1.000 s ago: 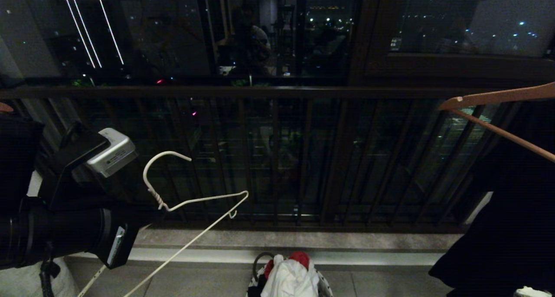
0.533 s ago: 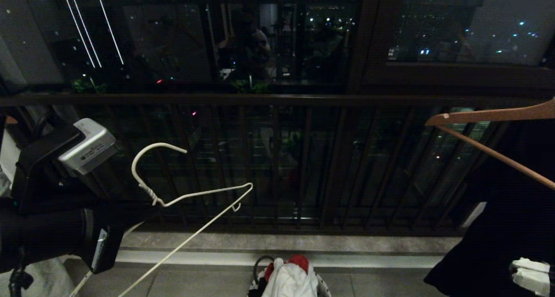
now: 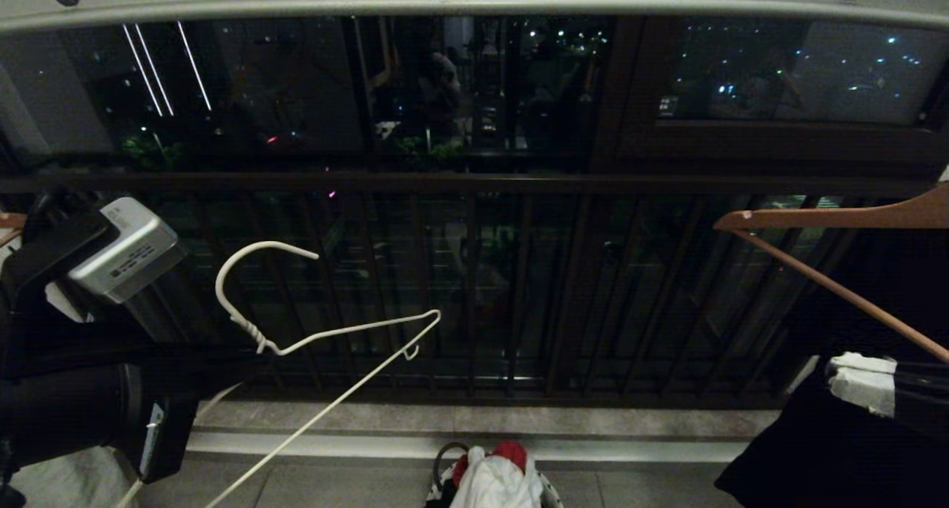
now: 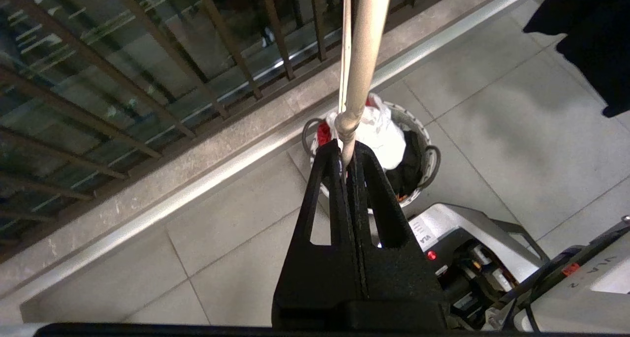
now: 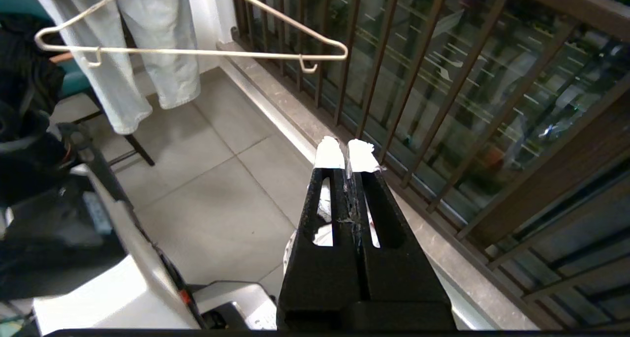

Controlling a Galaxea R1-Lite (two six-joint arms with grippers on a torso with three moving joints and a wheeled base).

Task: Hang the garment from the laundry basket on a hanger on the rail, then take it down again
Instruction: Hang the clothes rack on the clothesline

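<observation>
My left gripper (image 4: 347,152) is clamped on the hanger (image 3: 326,336), holding it up below the rail (image 3: 474,4). My right gripper (image 5: 344,152) is pressed together, empty. The garment (image 3: 495,484) lies in the laundry basket (image 4: 427,172) on the floor
</observation>
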